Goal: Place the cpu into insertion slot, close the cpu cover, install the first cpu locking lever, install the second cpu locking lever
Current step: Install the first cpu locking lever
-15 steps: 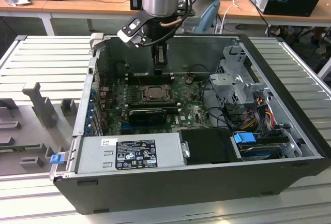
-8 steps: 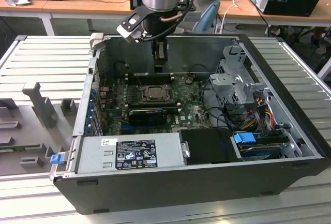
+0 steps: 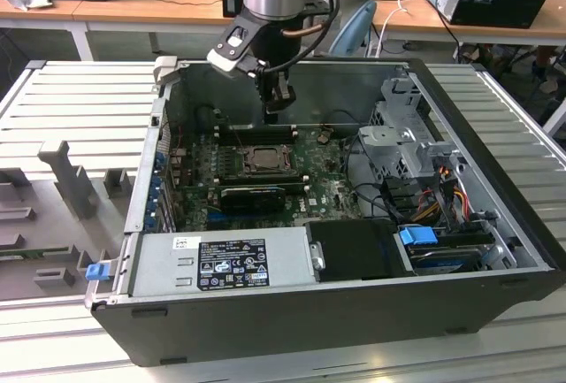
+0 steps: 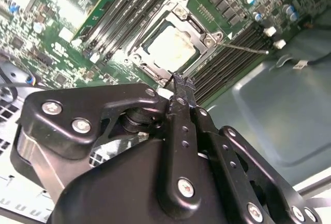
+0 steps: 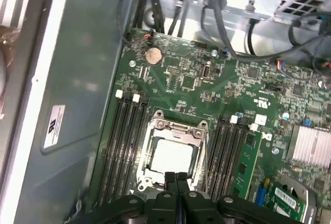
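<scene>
1 cpu [image 5: 173, 154] in the insertion slot [image 5: 146, 168], cpu cover [image 5: 178, 127] lying flat around its pale top | likely light, stiff, fragile underneath; best held by its edges | gripper [image 5: 177, 176] clenched on nothing, at 12 o'clock of the slot in the exterior view | green motherboard [image 5: 196, 84] around
</scene>
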Available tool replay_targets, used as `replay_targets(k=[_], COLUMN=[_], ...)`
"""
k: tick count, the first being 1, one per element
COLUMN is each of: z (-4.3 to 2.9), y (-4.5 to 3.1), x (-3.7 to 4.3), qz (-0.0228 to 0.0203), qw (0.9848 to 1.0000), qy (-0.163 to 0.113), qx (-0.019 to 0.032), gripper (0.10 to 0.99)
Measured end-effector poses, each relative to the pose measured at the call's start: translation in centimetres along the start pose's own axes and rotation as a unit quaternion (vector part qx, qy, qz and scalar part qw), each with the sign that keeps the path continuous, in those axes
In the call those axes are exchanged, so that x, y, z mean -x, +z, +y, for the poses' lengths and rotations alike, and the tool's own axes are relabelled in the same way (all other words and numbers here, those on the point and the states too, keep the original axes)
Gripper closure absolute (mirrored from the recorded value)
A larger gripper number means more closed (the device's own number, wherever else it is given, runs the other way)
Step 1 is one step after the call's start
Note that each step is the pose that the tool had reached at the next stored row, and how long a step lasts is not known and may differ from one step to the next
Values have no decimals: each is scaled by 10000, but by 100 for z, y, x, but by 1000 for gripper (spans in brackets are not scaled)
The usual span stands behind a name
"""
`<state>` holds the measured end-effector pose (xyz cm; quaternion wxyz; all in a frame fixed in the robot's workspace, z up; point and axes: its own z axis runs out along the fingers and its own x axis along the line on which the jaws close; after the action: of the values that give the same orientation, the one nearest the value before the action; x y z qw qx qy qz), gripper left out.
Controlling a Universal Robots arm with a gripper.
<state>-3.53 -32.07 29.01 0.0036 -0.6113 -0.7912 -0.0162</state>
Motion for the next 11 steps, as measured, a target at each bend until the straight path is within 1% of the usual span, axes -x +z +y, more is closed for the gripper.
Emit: replay_targets(k=[2,3,4,6,7,9,11], z=[0,0,0,0,0,-1,-5], y=[0,0,0,0,0,0,0], x=[0,0,0,0,0,0,0], qz=[5,7,10,13,14,19,22], qw=[9997,9995,9990,9983,9978,9958,9949], qy=[-248,-322,-451,-586,-669,-915,-1007], qx=[-6,-9,-12,-15,-17,-23,-25], gripper=[980,980,980,980,980,980,980])
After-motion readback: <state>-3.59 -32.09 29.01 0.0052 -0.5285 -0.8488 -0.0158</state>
